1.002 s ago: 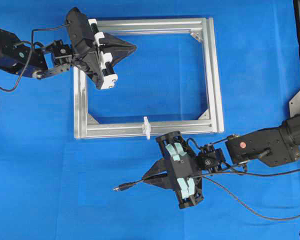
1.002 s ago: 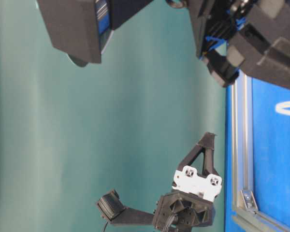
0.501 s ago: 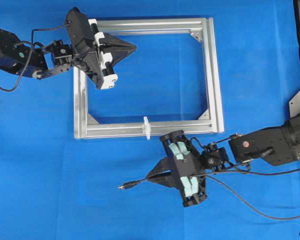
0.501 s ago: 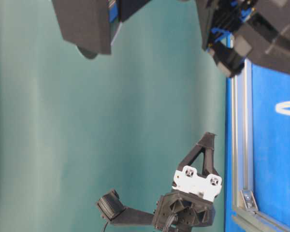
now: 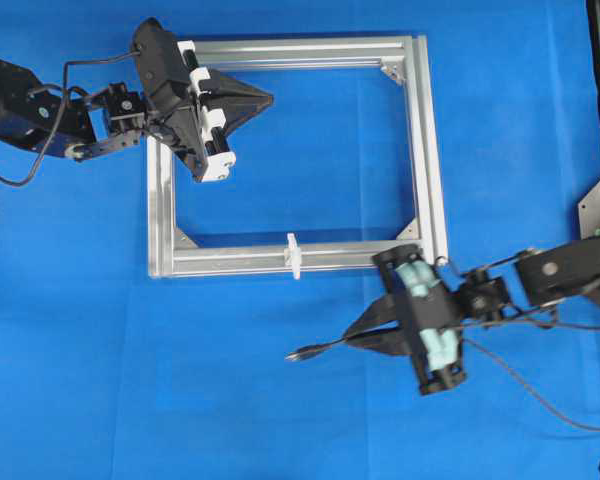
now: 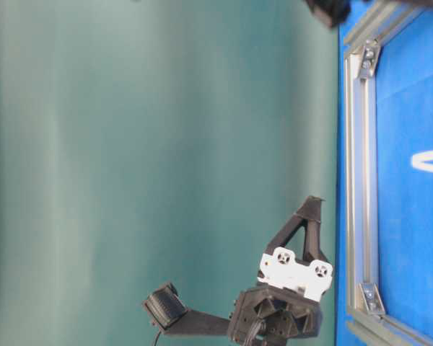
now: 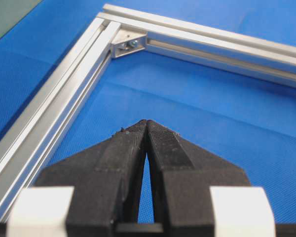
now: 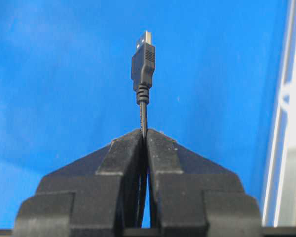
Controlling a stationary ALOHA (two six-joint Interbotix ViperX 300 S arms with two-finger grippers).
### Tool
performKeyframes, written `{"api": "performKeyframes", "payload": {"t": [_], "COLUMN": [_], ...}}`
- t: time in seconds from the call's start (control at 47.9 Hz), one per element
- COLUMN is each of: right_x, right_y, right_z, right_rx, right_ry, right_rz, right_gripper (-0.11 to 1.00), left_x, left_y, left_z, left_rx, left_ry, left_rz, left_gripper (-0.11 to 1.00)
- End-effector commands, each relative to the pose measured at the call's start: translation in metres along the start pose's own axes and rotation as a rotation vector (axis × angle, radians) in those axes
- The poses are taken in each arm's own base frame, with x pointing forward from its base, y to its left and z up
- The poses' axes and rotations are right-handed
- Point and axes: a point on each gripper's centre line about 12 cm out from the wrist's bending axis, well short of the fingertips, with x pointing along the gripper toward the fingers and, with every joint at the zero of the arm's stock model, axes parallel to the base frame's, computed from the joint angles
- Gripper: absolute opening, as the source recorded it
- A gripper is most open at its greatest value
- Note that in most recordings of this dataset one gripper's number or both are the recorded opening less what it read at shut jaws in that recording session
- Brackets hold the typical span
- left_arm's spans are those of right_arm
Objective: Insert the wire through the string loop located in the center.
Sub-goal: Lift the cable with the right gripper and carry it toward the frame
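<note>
The right hand [image 5: 352, 338] pinches the wire [image 8: 143, 59], plug pointing left, below the loop [image 5: 293, 255]; the left hand [image 7: 147, 123] is closed, empty.

The frame [image 5: 427, 150] is shiny silver metal with long grooves. The table cover [image 5: 280, 420] is blue cloth, matt, with a fine weave. The wire [image 8: 143, 84] has smooth black plastic and a shiny metal tip at 12 o'clock. The gripper fingers [image 7: 163, 148] look like rough matt black plastic.
</note>
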Motion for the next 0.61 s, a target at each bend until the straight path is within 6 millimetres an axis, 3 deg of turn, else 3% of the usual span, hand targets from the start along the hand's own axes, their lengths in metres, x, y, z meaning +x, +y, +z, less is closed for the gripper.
{"api": "performKeyframes", "payload": {"t": [0.0,0.355,0.584], "right_x": [-0.015,-0.027,-0.029], "right_y": [0.002,-0.004,-0.029], "right_z": [0.005,-0.002,-0.002], "right_rx": [0.010,0.025,0.069], "right_ry": [-0.041,-0.058,-0.061], "right_rz": [0.006,-0.005,-0.074], "right_gripper": [-0.02,-0.02,-0.02], "left_x": [-0.001,0.000,0.000], "left_y": [-0.003,-0.004,-0.005], "left_z": [0.017,0.018,0.019], "left_rx": [-0.002,-0.002,-0.001], "left_ry": [-0.055,-0.059,-0.061], "left_rz": [-0.010,-0.010,-0.015], "left_gripper": [0.00,0.00,0.00]}}
